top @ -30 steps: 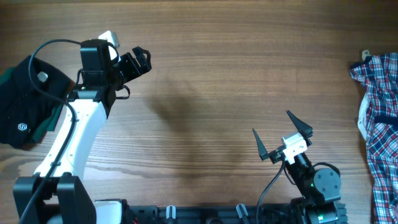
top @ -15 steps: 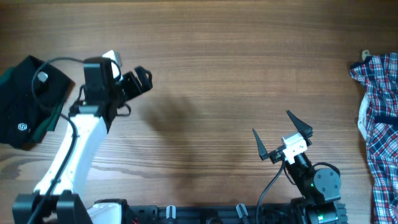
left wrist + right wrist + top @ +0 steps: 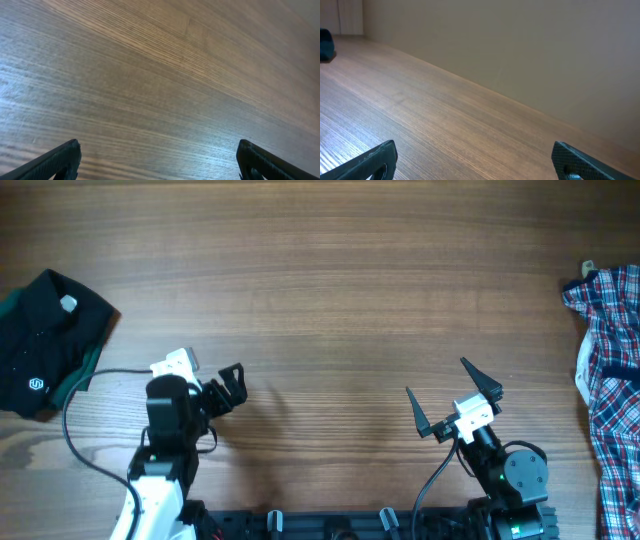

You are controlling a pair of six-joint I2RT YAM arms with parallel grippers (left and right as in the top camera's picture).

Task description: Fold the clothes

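Both claws released, nothing in either.

My left gripper (image 3: 228, 385) hangs over bare table (image 3: 340, 270) near the front edge, left of centre, jaws spread. In its wrist view the two fingertips (image 3: 59, 160) sit at the lower corners with only wood grain between them.

My right gripper (image 3: 448, 398) is at the front right, jaws wide. In its wrist view the tips stand apart over wood, with a plain wall (image 3: 520, 40) behind.

The shirt (image 3: 45, 345) is black and gathered into a compact pile at the left edge of the table, with its white logo and neck label showing. It lies on a green garment (image 3: 92, 365) whose edge peeks out. It is well apart from both claws.

A plaid shirt (image 3: 610, 370) lies crumpled at the right edge.
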